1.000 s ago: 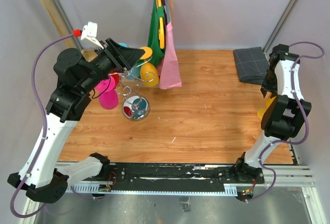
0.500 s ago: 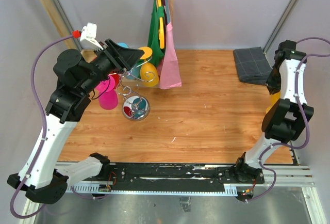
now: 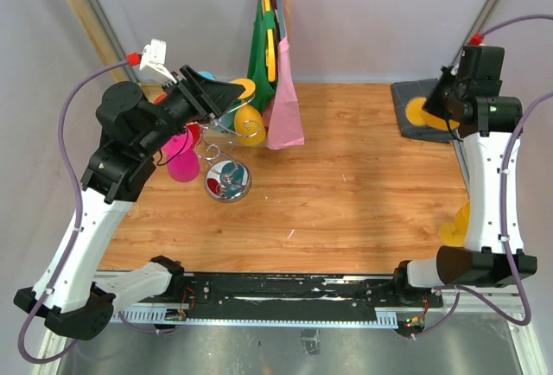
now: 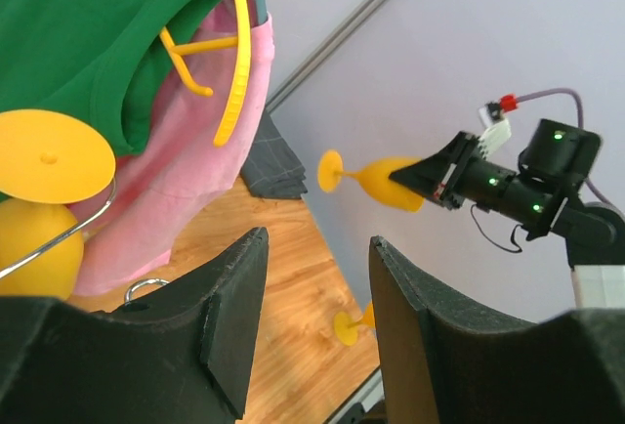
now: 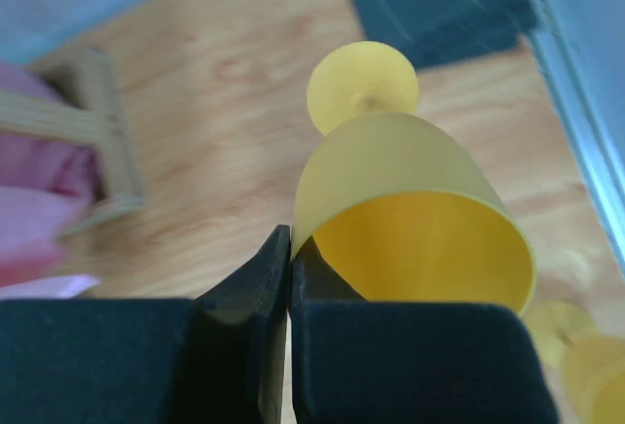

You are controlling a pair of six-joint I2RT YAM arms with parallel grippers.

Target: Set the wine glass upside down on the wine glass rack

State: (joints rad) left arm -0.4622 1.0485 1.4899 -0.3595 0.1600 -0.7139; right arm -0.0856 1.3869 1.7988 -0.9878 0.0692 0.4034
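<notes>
My right gripper (image 5: 290, 243) is shut on the rim of a yellow wine glass (image 5: 410, 199), one finger inside the bowl and one outside. The glass lies on its side in the air, foot pointing away. From above, its foot (image 3: 421, 111) shows over the back right corner, beside the right gripper (image 3: 441, 103). The chrome wine glass rack (image 3: 227, 178) stands at the left with a yellow glass (image 3: 249, 123) and a pink glass (image 3: 181, 161) hanging upside down on it. My left gripper (image 3: 229, 90) hovers open above the rack, holding nothing.
Another yellow glass (image 3: 455, 224) stands on the table by the right arm. A dark grey folded cloth (image 3: 432, 124) lies at the back right. The wooden clothes rail (image 3: 86, 12) carries green and pink garments (image 3: 281, 90) on yellow hangers, right behind the rack.
The right gripper has shut on the yellow glass's rim, and the arm has risen and swung back with it, over the grey cloth. The left arm has barely moved.
</notes>
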